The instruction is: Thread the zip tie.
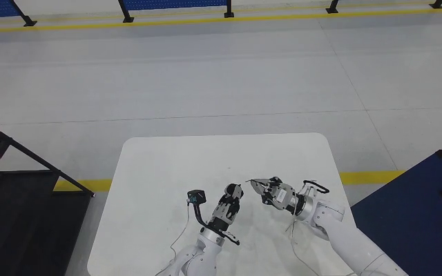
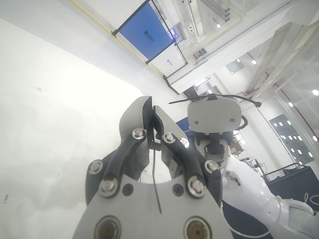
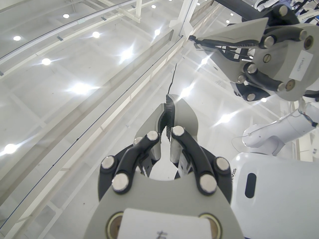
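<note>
Both end effectors hang over the near part of the table (image 1: 207, 159), side by side, close but apart. The left end effector (image 2: 152, 108) is on the left and the right end effector (image 3: 167, 103) on the right, its tips turned across toward the left one. The zip tie (image 3: 172, 79) is pinched between the right end effector's fingertips, with one end sticking out beyond them. A thin strip (image 2: 155, 172) runs from between the left end effector's closed fingertips back over its palm; it may be a second tie, hard to tell. Beyond the table's far edge lies the floor (image 1: 207, 69), with barrier feet (image 1: 228, 12) along the back.
</note>
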Controlling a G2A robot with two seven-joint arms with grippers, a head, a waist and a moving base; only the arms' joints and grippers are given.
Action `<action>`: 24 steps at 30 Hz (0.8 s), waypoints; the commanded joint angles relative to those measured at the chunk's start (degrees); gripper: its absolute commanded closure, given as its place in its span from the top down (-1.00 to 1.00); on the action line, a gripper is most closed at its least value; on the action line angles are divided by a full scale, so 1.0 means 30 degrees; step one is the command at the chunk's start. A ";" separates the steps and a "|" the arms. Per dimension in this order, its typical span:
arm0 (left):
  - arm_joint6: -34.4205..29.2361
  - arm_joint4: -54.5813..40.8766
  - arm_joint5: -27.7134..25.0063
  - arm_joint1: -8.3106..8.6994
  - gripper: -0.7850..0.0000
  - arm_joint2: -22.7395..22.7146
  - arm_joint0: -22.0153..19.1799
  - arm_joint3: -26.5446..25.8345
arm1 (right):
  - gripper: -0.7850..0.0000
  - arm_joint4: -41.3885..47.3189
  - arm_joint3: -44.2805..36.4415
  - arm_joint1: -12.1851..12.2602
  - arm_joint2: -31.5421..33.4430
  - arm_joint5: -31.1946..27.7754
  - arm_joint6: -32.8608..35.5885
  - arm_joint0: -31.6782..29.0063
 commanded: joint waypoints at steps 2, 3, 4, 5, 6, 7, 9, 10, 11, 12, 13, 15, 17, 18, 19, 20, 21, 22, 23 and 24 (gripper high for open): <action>-0.0001 0.0000 0.0000 0.0000 -1.00 0.0000 0.0000 0.0000 | -1.00 0.0891 -0.0098 -0.0208 -0.0015 -0.0233 -0.0453 -0.0202; -0.0001 0.0000 0.0000 0.0000 -1.00 0.0000 0.0000 0.0000 | -1.00 0.1279 -0.0109 -0.0289 -0.0030 -0.0316 -0.0601 -0.0277; -0.0001 0.0000 0.0000 0.0000 -1.00 0.0000 0.0000 0.0000 | -1.00 0.1553 -0.0125 -0.0366 -0.0039 -0.0396 -0.0775 -0.0309; -0.0001 0.0000 0.0000 0.0000 -1.00 0.0000 0.0000 0.0000 | -1.00 0.1768 -0.0125 -0.0436 -0.0040 -0.0491 -0.0966 -0.0342; -0.0001 0.0000 0.0000 0.0000 -1.00 0.0000 0.0000 0.0000 | -1.00 0.2046 -0.0145 -0.0505 -0.0040 -0.0526 -0.1108 -0.0388; -0.0001 0.0000 0.0000 0.0000 -1.00 0.0000 0.0000 0.0000 | -1.00 0.2265 -0.0163 -0.0569 -0.0040 -0.0518 -0.1233 -0.0422; -0.0001 0.0000 0.0000 0.0000 -1.00 0.0000 0.0000 0.0000 | -1.00 0.2710 -0.0178 -0.0692 -0.0025 -0.0472 -0.1454 -0.0491; -0.0001 0.0000 0.0000 0.0000 -1.00 0.0000 0.0000 0.0000 | -1.00 0.2890 -0.0186 -0.0749 -0.0011 -0.0453 -0.1520 -0.0526; -0.0001 0.0000 0.0000 0.0000 -1.00 0.0000 0.0000 0.0000 | -1.00 0.3053 -0.0183 -0.0803 0.0002 -0.0407 -0.1588 -0.0564; -0.0001 0.0000 0.0000 0.0000 -1.00 0.0000 0.0000 0.0000 | -1.00 0.3179 -0.0189 -0.0853 0.0031 -0.0384 -0.1643 -0.0590; -0.0001 0.0000 0.0000 0.0000 -1.00 0.0000 0.0000 0.0000 | -1.00 0.3355 -0.0188 -0.0903 0.0050 -0.0314 -0.1683 -0.0641; -0.0001 0.0000 0.0000 0.0000 -1.00 0.0000 0.0000 0.0000 | -1.00 0.3638 -0.0168 -0.0991 0.0121 -0.0195 -0.1830 -0.0723; -0.0001 0.0000 0.0000 0.0000 -1.00 0.0000 0.0000 0.0000 | -1.00 0.3813 -0.0186 -0.1064 0.0205 -0.0082 -0.1973 -0.0828; -0.0001 0.0000 0.0000 0.0000 -1.00 0.0000 0.0000 0.0000 | -1.00 0.3808 -0.0213 -0.1092 0.0258 -0.0029 -0.2020 -0.0871; -0.0001 0.0000 0.0000 0.0000 -1.00 0.0000 0.0000 0.0000 | -1.00 0.3801 -0.0236 -0.1119 0.0312 0.0039 -0.2032 -0.0921; -0.0001 0.0000 0.0000 0.0000 -1.00 0.0000 0.0000 0.0000 | -1.00 0.3738 -0.0271 -0.1143 0.0377 0.0075 -0.2005 -0.0955; -0.0001 0.0000 0.0000 0.0000 -1.00 0.0000 0.0000 0.0000 | -1.00 0.3597 -0.0319 -0.1157 0.0445 0.0008 -0.1874 -0.0953; -0.0001 0.0000 0.0000 0.0000 -1.00 0.0000 0.0000 0.0000 | -1.00 0.3597 -0.0319 -0.1157 0.0445 0.0008 -0.1874 -0.0953; -0.0001 0.0000 0.0000 0.0000 -1.00 0.0000 0.0000 0.0000 | -1.00 0.3597 -0.0319 -0.1157 0.0445 0.0008 -0.1874 -0.0953; -0.0001 0.0000 0.0000 0.0000 -1.00 0.0000 0.0000 0.0000 | -1.00 0.3597 -0.0319 -0.1157 0.0445 0.0008 -0.1874 -0.0953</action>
